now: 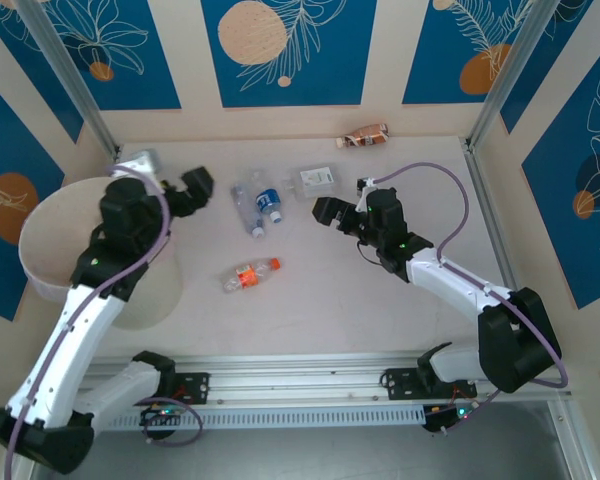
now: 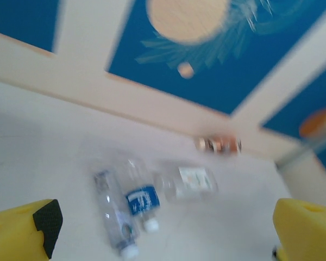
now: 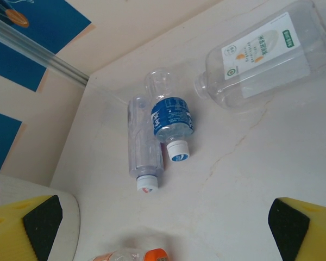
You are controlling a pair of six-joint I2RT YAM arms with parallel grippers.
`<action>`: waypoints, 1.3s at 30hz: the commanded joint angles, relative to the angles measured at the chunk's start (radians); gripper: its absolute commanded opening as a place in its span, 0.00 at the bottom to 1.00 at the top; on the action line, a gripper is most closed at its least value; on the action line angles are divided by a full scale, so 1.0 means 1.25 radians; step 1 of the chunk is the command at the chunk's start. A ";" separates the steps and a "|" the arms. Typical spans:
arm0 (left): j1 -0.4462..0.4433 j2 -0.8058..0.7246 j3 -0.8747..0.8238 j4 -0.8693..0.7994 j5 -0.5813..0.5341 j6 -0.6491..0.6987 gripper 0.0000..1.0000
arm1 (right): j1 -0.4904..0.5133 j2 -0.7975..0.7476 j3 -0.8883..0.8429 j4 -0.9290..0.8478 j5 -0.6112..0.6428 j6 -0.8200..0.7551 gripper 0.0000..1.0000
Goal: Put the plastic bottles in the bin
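The pale round bin [image 1: 55, 235] stands at the table's left side, under my left arm. My left gripper [image 1: 201, 189] hangs open and empty just right of the bin, its yellow fingers [image 2: 22, 231] wide apart. Ahead of it lie a clear bottle [image 1: 246, 210], a blue-labelled bottle [image 1: 269, 200] and a squarish white-labelled bottle [image 1: 318, 180]. An orange-capped bottle [image 1: 251, 275] lies nearer the front. A brown bottle [image 1: 364, 137] rests against the far wall. My right gripper [image 1: 323, 211] is open and empty, right of the bottle group.
My left wrist camera shows over the bin's far rim. Metal posts rise at both back corners. In the right wrist view the blue-labelled bottle [image 3: 171, 119] touches the clear one [image 3: 143, 147], and the bin's edge [image 3: 27, 187] shows at lower left.
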 commanded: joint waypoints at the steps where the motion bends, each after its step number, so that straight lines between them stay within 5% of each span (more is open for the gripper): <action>1: -0.076 0.052 0.051 -0.047 0.053 0.205 1.00 | -0.008 -0.013 -0.004 -0.013 0.020 0.022 1.00; 14: -0.242 0.254 0.057 -0.298 -0.001 0.410 1.00 | -0.032 -0.043 -0.032 -0.018 0.029 0.013 1.00; 24: -0.266 0.382 0.011 -0.489 -0.037 0.563 1.00 | -0.035 -0.022 -0.024 -0.015 0.009 0.018 1.00; 32: -0.266 0.460 -0.019 -0.474 -0.081 0.595 1.00 | -0.037 -0.016 -0.019 -0.017 -0.004 0.018 0.99; 35: -0.266 0.481 -0.021 -0.409 -0.039 0.609 1.00 | -0.037 -0.013 -0.019 -0.015 -0.010 0.019 0.99; 39: -0.264 0.499 -0.057 -0.303 -0.104 0.634 1.00 | -0.038 -0.014 -0.019 -0.022 -0.022 0.019 1.00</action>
